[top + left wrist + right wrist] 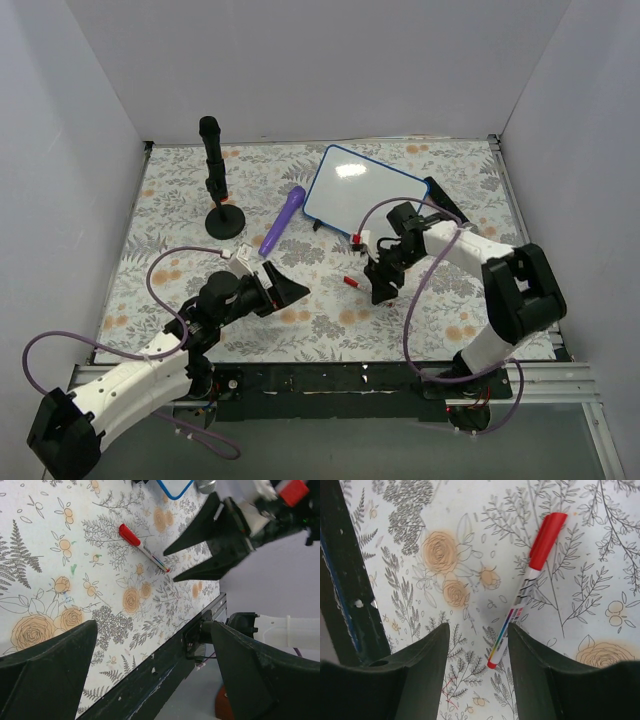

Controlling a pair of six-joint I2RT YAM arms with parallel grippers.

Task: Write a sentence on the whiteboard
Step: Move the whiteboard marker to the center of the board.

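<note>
One whiteboard (365, 190) lies just beyond the right gripper (381, 294), whose parted, empty jaws hang over a marker (525, 592) on the desk (180, 200)

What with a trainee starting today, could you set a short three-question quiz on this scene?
1. True or false: the right claw grips the red-capped marker.
2. Which lies nearest the whiteboard's left edge? A purple tool; B black stand; C marker.
3. Fill in: the left claw is ___.
Key: 1 false, it lies loose under open jaws; 2 A; 3 open.
</note>
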